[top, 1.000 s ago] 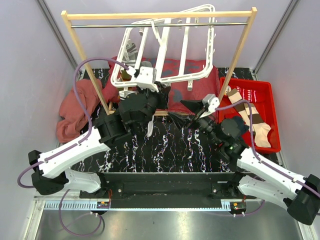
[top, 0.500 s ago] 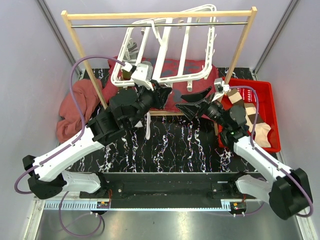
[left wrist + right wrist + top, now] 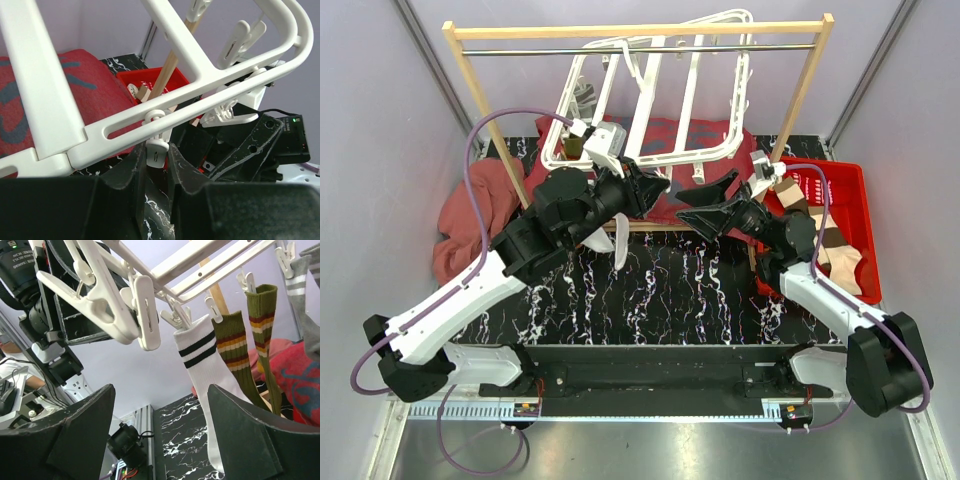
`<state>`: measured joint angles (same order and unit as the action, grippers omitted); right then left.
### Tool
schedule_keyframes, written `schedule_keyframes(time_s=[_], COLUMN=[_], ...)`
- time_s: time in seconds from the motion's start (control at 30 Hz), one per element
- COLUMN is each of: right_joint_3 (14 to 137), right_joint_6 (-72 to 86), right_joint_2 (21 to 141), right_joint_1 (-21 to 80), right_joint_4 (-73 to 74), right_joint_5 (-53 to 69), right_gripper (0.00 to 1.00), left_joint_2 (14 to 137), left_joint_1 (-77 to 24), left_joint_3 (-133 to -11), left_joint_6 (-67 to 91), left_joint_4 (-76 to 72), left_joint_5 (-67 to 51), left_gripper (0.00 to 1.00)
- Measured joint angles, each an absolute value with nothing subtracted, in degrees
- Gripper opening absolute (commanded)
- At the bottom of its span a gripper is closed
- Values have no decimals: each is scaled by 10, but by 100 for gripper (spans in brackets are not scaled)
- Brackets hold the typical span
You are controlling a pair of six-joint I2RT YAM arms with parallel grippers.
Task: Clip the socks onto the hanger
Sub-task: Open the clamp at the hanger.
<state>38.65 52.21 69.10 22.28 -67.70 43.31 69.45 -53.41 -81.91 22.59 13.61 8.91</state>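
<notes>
- Top external view: the large white plastic rectangular hanger point(image 3: 647, 100) hangs tilted at 12 o'clock, under the wooden rail frame point(image 3: 640, 30).
- The left tool point(image 3: 642, 190) sits at the hanger's near rim, just left of centre. A white sock point(image 3: 617, 245) dangles below it at 6 o'clock.
- The right tool point(image 3: 695, 207) is at 3 o'clock of the left one, close by, with its two black fingers spread wide and nothing between them.
- A red plastic bin point(image 3: 815, 163) at 3 o'clock of the view holds beige-brown striped socks point(image 3: 820, 240).
- One crumpled red cloth point(image 3: 470, 215) lies at 9 o'clock, and another red cloth point(image 3: 715, 130) lies under the hanger. Both are on the black marbled worktop point(image 3: 650, 300).
- Left wrist view: the left tool point(image 3: 156, 156) has its jaws drawn nearly together on the lower end of a small white plastic clip point(image 3: 157, 149).
- The clip hangs from the slotted bar of the hanger point(image 3: 45, 85), which crosses the view from 8 o'clock to 2 o'clock.
- The right arm's black body shows at 4 o'clock.
- Right wrist view: the right tool point(image 3: 160, 440) gapes wide and holds nothing, with one finger at 8 o'clock and the other at 4 o'clock.
- Overhead, the hanger point(image 3: 195, 257) carries the white clip point(image 3: 107, 307) at 10 o'clock, with the left arm's black body behind it.
- At the centre, a white sock with two black stripes point(image 3: 205, 370) hangs from a clip.
- At 2 o'clock of that sock hang two olive-brown striped socks point(image 3: 235, 350), also clipped.
- A grey sock point(image 3: 307, 290) shows at the 3 o'clock edge.
</notes>
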Motion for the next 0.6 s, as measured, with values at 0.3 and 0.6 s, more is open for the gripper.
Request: schedule_keyframes(time_s=[0.3, 0.6], right_joint_3=[424, 469], right_joint_6=[553, 565], right_joint_2=[744, 751], right_joint_1=[220, 220], right_joint_4=[-720, -739], right_joint_5=[447, 462], right_gripper=[78, 69], left_joint_2=[700, 706], left_joint_1=[-524, -522], left_joint_3=[-820, -821], left_joint_6=[245, 247], left_joint_4=[132, 129], left_joint_5=[41, 31], left_gripper=[4, 4])
